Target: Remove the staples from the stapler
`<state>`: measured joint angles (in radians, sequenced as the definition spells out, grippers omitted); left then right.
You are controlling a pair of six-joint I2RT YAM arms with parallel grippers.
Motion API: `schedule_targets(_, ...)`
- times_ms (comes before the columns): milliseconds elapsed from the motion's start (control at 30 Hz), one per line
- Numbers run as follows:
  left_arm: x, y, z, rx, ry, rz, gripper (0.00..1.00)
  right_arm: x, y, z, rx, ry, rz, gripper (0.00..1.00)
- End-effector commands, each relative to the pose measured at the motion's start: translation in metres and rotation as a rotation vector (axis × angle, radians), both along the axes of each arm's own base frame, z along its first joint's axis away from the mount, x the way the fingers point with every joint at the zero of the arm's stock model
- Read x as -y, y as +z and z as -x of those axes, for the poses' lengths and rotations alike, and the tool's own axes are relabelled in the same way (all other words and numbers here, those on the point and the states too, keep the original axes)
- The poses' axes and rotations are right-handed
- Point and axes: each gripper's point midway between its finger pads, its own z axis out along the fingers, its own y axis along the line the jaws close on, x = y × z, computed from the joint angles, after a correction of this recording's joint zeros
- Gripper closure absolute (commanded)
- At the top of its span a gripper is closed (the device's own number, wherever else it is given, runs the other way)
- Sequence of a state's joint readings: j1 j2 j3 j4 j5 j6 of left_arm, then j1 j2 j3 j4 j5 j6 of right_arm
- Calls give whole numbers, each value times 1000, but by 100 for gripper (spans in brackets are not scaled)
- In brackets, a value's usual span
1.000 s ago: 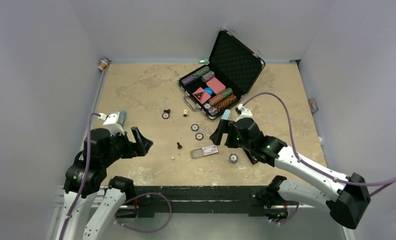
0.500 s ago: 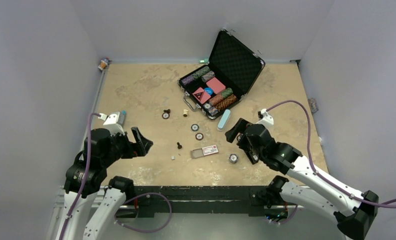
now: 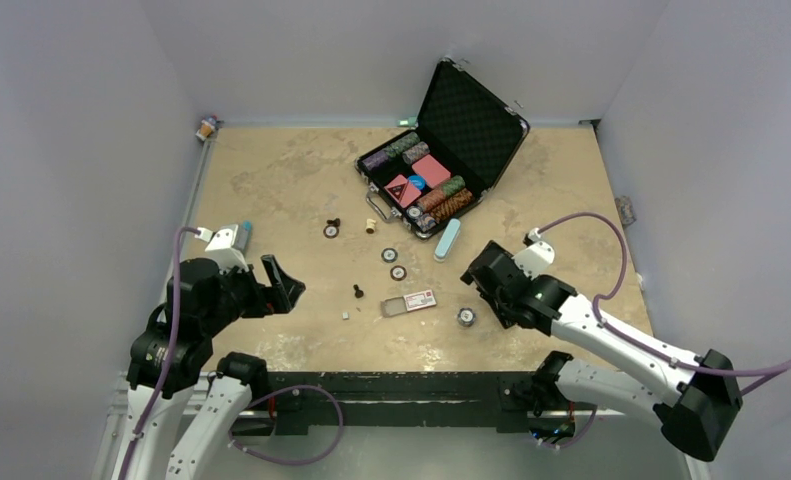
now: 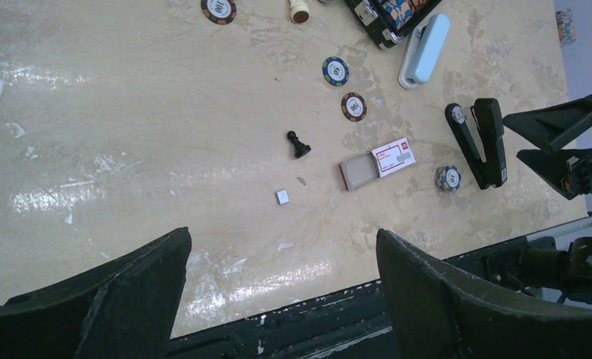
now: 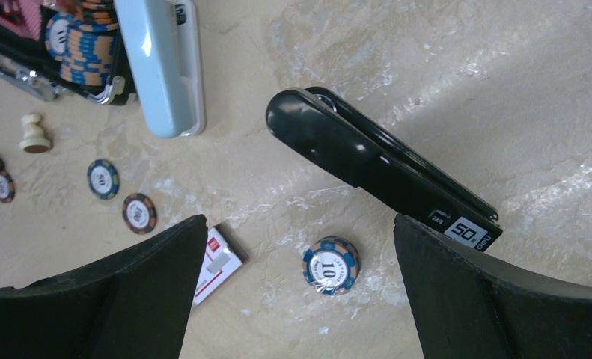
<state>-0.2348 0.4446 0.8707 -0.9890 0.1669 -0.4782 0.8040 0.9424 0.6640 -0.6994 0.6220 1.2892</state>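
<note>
The black stapler (image 5: pixel 375 161) stands on its base on the table, its top arm raised, and it also shows at the right of the left wrist view (image 4: pixel 478 142). My right gripper (image 5: pixel 298 224) hangs open above it, the stapler's labelled end beside one finger and a wrapped stack of poker chips (image 5: pixel 331 264) under the gap. In the top view the right gripper (image 3: pixel 478 272) covers the stapler. A tiny silvery-grey piece (image 4: pixel 282 197), seemingly the staples, lies near the front edge (image 3: pixel 345 315). My left gripper (image 4: pixel 282 235) is open and holds nothing, at the near left (image 3: pixel 286 280).
A pale blue stapler lies beside the open black poker case (image 3: pixel 441 150). A half-open small red-labelled box (image 3: pixel 409 302), loose chips (image 3: pixel 389 254), a black pawn (image 3: pixel 358 292) and a pale pawn (image 3: pixel 370 226) are scattered mid-table.
My right arm has swung right and back from over the pale blue stapler and now hangs over the black one. The left arm has not moved.
</note>
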Motion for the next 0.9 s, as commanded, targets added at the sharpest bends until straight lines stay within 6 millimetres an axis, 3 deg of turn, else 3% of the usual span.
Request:
schedule_targets(0, 0, 8, -4, 52, -3, 1, 4, 16, 5, -7, 15, -150, 37, 1)
schedule_targets(300, 0, 10, -3, 60, -5, 4, 4, 31, 7, -29, 50, -259, 88, 1)
schedule_targets(467, 0, 10, -2, 66, -6, 7, 4, 18, 23, -58, 122, -87, 129, 1)
schedule_targets(567, 0, 11, -2, 67, -6, 7, 4, 23, 21, -65, 107, -88, 170, 1)
schedule_targets(867, 0, 12, -1, 75, -7, 7, 4, 12, 3, -82, 69, -11, 226, 1)
